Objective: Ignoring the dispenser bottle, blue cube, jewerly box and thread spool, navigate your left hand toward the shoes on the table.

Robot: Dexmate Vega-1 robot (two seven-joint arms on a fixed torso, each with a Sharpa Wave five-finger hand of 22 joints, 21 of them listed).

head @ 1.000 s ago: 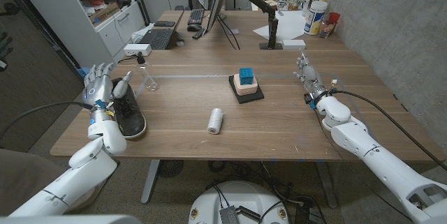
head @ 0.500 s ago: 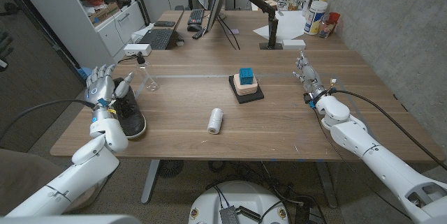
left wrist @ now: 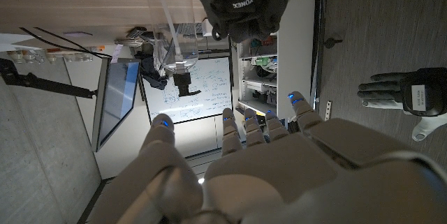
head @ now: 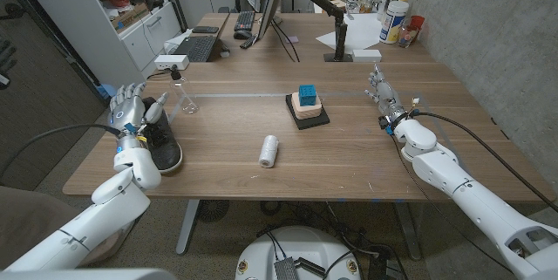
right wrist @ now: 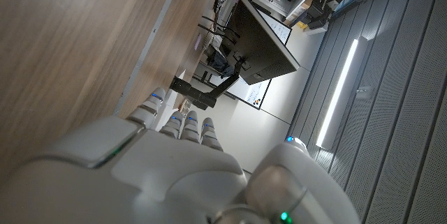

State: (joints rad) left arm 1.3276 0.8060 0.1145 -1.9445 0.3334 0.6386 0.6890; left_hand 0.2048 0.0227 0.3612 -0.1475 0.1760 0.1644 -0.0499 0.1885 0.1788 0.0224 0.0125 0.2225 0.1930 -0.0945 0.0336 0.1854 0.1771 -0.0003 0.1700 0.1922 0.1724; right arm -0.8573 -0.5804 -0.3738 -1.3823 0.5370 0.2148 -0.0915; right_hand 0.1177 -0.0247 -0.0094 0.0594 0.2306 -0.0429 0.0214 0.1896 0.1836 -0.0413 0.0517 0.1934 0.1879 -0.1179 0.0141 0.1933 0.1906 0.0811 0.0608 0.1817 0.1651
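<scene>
Left hand [head: 129,110] of mine hovers with fingers spread, holding nothing, just beside the black shoes [head: 160,138] at the bench [head: 349,149] edge.

The table [head: 349,153] is evenly and brightly lit from overhead, with only soft, short shadows cast. Straight edges are bowed by wide-angle distortion. In the right wrist view, glare is given off by a ceiling strip light [right wrist: 340,88].
</scene>
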